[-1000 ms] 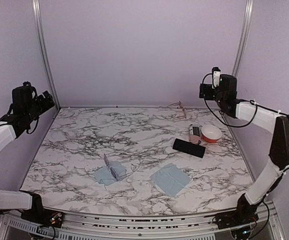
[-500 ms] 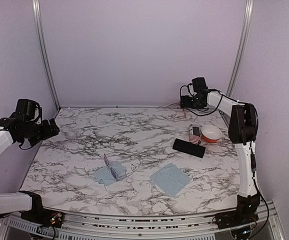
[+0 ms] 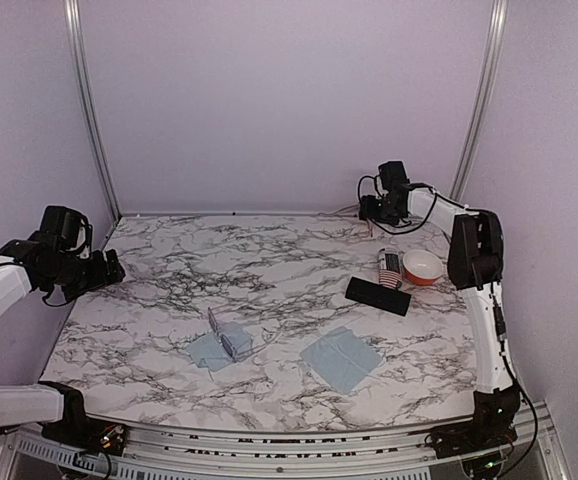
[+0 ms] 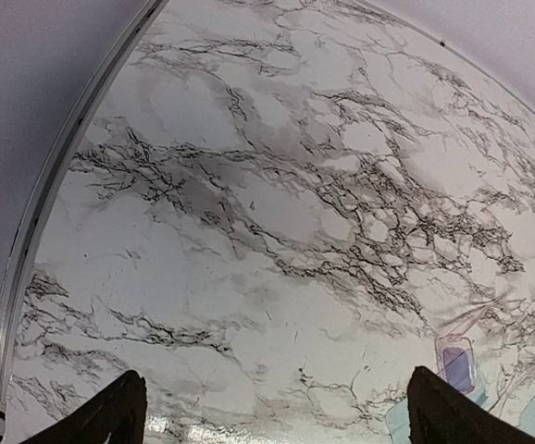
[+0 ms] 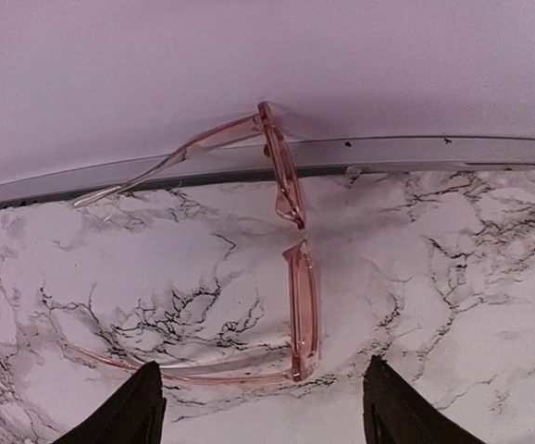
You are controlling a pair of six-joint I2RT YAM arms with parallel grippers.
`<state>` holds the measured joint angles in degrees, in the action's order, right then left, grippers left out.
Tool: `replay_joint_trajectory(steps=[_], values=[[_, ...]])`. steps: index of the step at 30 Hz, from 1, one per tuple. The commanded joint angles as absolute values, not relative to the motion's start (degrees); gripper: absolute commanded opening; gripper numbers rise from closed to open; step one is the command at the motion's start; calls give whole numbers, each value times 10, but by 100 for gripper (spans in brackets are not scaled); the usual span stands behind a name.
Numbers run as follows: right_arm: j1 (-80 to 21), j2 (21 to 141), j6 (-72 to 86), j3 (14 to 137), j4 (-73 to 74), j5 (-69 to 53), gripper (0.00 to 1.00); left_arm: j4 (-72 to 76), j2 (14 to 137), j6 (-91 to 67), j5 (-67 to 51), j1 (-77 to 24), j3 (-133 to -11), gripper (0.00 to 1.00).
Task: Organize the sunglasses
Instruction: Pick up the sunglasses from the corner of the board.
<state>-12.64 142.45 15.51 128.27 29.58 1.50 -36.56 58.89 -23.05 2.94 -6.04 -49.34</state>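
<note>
While the left gripper (image 3: 106, 270) hangs above the left side of the white, black-veined marble table (image 3: 299, 255), its fingers (image 4: 119, 414) stand wide apart with nothing between them. The right gripper (image 3: 371, 208) reaches to the far right corner; its fingers (image 5: 390, 407) are likewise spread and hold nothing. Just ahead of them lie the translucent pink-framed sunglasses (image 5: 302, 310), temples unfolded, their far end against the metal rail (image 5: 453, 153) at the wall's foot. The clear lilac-framed sunglasses (image 3: 232, 341) rest on a pale blue cloth (image 3: 209, 352) near the front centre. A second pale blue cloth (image 3: 340, 358) lies to their right. Beside the orange bowl (image 3: 422, 266) stand a stars-and-stripes case (image 3: 390, 268) and a black oblong case (image 3: 377, 295).
</note>
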Motion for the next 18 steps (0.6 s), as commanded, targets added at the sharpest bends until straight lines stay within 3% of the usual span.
replay_joint_trajectory(steps=[1, 13, 18], values=[[-129, 1449, 179, 1308, 282, 22, 68, -371, 585, -225, 24, -61, -494, 99], [-128, 1502, 207, 1356, 275, 37, 48, -371, 572, -224, 19, -62, -494, 99], [-127, 1512, 214, 1360, 268, 38, 33, -371, 570, -224, 19, -61, -494, 99]])
